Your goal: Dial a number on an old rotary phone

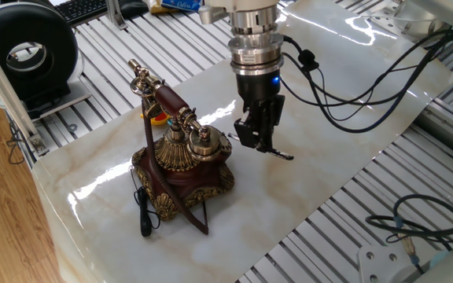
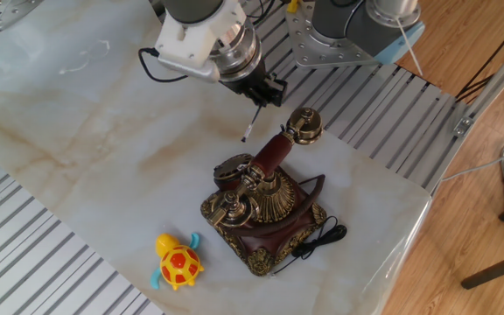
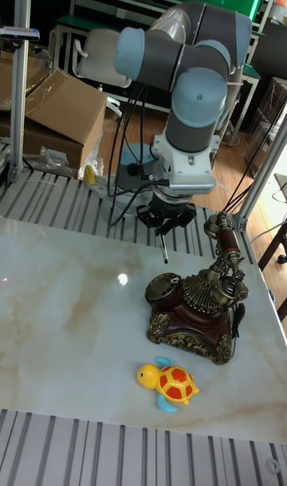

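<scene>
Tall fixed view shows the two-finger gripper (image 3: 165, 227) closed on a slim black-and-silver pen (image 3: 163, 250), tip angled down above the pale marble-look tabletop (image 3: 64, 310), just beside the ornate red-brown, brass-trimmed old rotary phone (image 3: 195, 306). This looks like the approach step; next the tip must reach a dial hole. The phone's brass-ended reddish handset (image 1: 167, 102) rests on the cradle, its long axis running across the body, the dial facing the gripper.

My table (image 1: 313, 181) is glossy, marble-look sheeting over ribbed metal. The old rotary phone (image 1: 181, 161) shows polished brass filigree on lacquered red-brown. My gripper (image 1: 259, 140) is matt black; its pen (image 2: 250, 125) looks smooth. The toy turtle (image 3: 168, 383) is shiny plastic.
</scene>
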Controlling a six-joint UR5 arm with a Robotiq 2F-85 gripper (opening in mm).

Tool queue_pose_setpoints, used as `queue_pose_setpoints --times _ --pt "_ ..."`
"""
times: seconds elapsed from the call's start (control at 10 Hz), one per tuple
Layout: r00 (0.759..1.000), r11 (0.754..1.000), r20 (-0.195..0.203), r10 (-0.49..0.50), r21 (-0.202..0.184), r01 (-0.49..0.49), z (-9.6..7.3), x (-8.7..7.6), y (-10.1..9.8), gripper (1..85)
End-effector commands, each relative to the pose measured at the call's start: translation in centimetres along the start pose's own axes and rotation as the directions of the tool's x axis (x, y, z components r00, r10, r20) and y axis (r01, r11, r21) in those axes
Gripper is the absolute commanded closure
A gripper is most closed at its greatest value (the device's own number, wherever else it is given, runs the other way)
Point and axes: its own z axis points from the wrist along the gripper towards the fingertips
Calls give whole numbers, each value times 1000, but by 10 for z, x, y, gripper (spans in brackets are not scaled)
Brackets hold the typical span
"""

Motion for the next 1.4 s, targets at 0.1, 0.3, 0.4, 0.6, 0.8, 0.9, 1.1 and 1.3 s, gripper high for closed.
queue_pose_setpoints --times 0.1,0.3,0.4,0.6,0.8,0.9,1.1,1.3 --pt "1000 1000 5 16 -6 -16 3 -16 7 843" --pt "1000 1000 -6 12 -5 -12 3 -18 8 843" --pt "1000 1000 -9 12 -10 -12 4 -20 10 843" --pt "1000 1000 -17 12 1 -12 3 -23 13 843" --pt "1000 1000 -20 6 4 -6 3 -27 14 843" --pt "1000 1000 -21 3 7 -3 3 -28 14 843" --pt "1000 1000 -18 -7 13 7 6 -35 12 843" --pt "1000 1000 -20 -7 24 7 5 -39 11 843"
